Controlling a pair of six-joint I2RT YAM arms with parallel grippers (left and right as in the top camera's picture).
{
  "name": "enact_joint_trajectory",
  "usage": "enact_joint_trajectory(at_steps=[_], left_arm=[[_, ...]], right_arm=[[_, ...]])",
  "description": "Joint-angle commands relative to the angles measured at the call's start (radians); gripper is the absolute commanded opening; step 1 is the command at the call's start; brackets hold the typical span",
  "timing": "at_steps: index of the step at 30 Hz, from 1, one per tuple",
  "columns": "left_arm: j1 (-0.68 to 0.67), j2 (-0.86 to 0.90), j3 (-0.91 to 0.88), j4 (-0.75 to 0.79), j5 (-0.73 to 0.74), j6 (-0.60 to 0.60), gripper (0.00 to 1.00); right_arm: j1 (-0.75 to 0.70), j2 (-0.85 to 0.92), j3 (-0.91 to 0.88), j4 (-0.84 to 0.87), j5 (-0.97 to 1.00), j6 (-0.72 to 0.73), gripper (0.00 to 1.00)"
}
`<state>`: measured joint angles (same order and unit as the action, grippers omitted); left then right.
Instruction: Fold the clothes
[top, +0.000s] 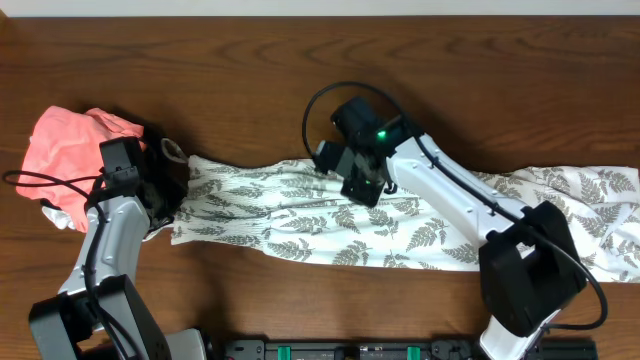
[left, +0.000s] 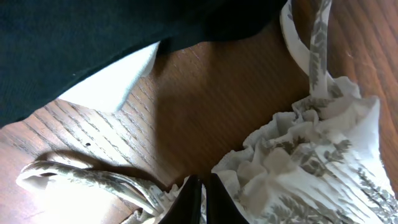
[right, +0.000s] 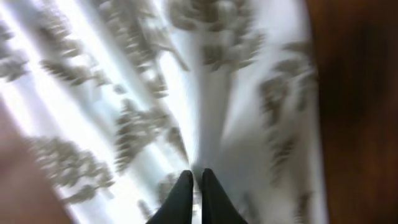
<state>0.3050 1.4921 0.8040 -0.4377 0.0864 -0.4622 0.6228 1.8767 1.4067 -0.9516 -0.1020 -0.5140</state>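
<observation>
The clothes (top: 300, 225), a long white garment printed with grey fern leaves, lie stretched across the wooden table from left to right edge. My left gripper (top: 172, 200) sits at the garment's ruffled left end, its fingers (left: 200, 186) closed together on the gathered edge of the fabric (left: 311, 155). A thin strap (left: 93, 180) trails to the left. My right gripper (top: 365, 192) is on the garment's upper middle. Its fingers (right: 194, 180) are pinched on a fold of the fabric (right: 124, 93). That view is blurred.
A salmon-pink garment (top: 65, 150) lies bunched at the far left, behind my left arm. A black cloth (left: 93, 37) with a white patch (left: 112, 87) lies just beyond the left gripper. Bare wooden table (top: 300, 80) shows behind and in front of the garment.
</observation>
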Motion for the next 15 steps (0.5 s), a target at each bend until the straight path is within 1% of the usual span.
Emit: enact_joint_trajectory(at_steps=[1, 4, 6, 7, 8, 9, 12, 15], left_arm=[[0.005, 0.004, -0.002, 0.001, -0.024, 0.02, 0.06], [0.005, 0.004, -0.002, 0.0, -0.017, 0.016, 0.07], [0.005, 0.004, -0.002, 0.001, -0.001, 0.016, 0.06], [0.005, 0.004, -0.002, 0.002, 0.011, 0.016, 0.06], [0.005, 0.004, -0.002, 0.006, 0.025, 0.017, 0.06], [0.005, 0.003, -0.001, 0.011, 0.035, 0.017, 0.06], [0.005, -0.006, -0.001, 0.035, 0.084, 0.02, 0.06], [0.005, -0.042, -0.001, 0.085, 0.187, 0.052, 0.06]], right_arm=[[0.043, -0.005, -0.008, -0.016, -0.089, 0.021, 0.08], [0.072, -0.005, -0.009, -0.022, -0.09, 0.021, 0.13], [0.09, -0.005, -0.009, -0.024, -0.09, 0.021, 0.13], [0.1, -0.005, -0.009, -0.022, -0.089, 0.02, 0.1], [0.106, -0.005, -0.009, -0.013, -0.077, 0.021, 0.04], [0.107, -0.005, -0.009, -0.005, -0.067, 0.026, 0.02], [0.1, -0.006, -0.006, 0.078, 0.089, 0.167, 0.01], [0.078, -0.023, 0.01, 0.143, 0.223, 0.268, 0.01]])
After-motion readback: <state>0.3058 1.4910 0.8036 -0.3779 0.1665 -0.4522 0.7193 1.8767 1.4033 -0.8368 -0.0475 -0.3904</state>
